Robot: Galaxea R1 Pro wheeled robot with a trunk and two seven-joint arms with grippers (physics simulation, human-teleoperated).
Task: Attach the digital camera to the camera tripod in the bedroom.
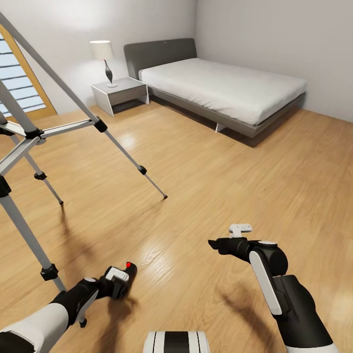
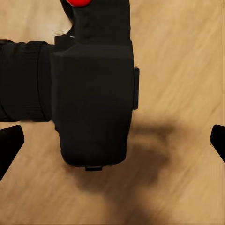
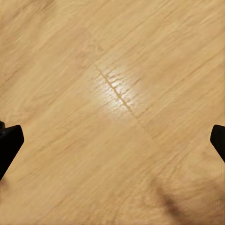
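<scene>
Light wood floor [image 1: 206, 171]; one silver-legged tripod [image 1: 29, 132]; one black boxy camera [image 2: 93, 103] between left fingers [image 2: 10, 145], grip unclear; right fingers [image 3: 10, 143] spread, empty.

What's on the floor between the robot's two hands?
Nothing but bare wood floor, in the head view. The left gripper carries the digital camera; the right gripper hovers with nothing in it.

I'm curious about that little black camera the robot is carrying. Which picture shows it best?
The left wrist view: the digital camera fills it close up, with boxy body, lens barrel and red button. The head view shows it small at the left gripper. The right wrist view looks at floor.
</scene>
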